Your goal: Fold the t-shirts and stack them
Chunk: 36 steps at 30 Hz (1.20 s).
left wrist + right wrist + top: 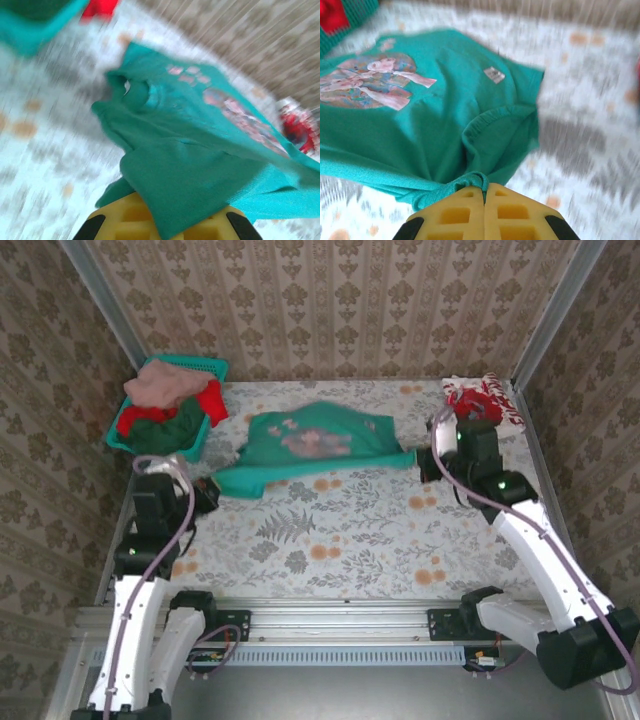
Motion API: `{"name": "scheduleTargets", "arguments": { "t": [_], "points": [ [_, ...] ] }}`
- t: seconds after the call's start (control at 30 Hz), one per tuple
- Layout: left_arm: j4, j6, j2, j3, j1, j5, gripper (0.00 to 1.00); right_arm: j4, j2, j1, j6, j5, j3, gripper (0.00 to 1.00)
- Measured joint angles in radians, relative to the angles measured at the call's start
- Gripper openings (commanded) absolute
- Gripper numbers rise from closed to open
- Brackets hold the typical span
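A teal-green t-shirt (pixel 315 445) with a pale pinkish chest print (pixel 370 82) hangs stretched across the middle of the table between both grippers. My left gripper (pixel 212 490) holds its near-left corner. In the left wrist view the cloth (pixel 200 150) drapes over the yellow fingers (pixel 125 220) and hides the gap. My right gripper (pixel 425 455) is shut on a bunched edge of the shirt (pixel 475 177) at its right end. A red-and-white patterned t-shirt (pixel 482 398) lies at the back right corner.
A teal mesh basket (pixel 215 368) stands at the back left, holding salmon-pink (pixel 165 385), red (pixel 212 400) and dark green (pixel 170 430) shirts. Wallpapered walls close in the table on three sides. The flowered tabletop (pixel 330 530) in front of the shirt is bare.
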Motion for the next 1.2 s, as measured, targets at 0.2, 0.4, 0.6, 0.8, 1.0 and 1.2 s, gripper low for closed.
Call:
{"name": "scheduleTargets", "arguments": {
  "t": [0.2,0.4,0.6,0.8,1.0,1.2],
  "points": [
    [-0.117,-0.050,-0.001,-0.167,0.000,-0.006,0.43,-0.085,-0.026,-0.006,0.086,-0.032,-0.092,0.31],
    [-0.133,-0.069,-0.003,-0.171,0.000,-0.013,0.64,-0.109,-0.034,-0.010,0.143,-0.116,-0.031,0.50],
    [-0.113,-0.054,0.081,-0.057,-0.001,-0.043,0.66,-0.007,0.132,0.109,0.204,-0.124,0.061,0.53],
    [0.036,-0.007,0.378,0.129,-0.109,-0.079,0.67,0.021,0.531,0.253,0.249,0.012,0.154,0.52],
    [0.188,0.068,0.900,0.405,-0.249,-0.067,0.55,-0.024,0.852,0.169,0.274,0.140,0.274,0.47],
    [0.217,0.128,1.378,0.728,-0.257,-0.035,0.54,-0.075,0.991,0.079,0.283,0.167,0.452,0.46]
  ]
}}
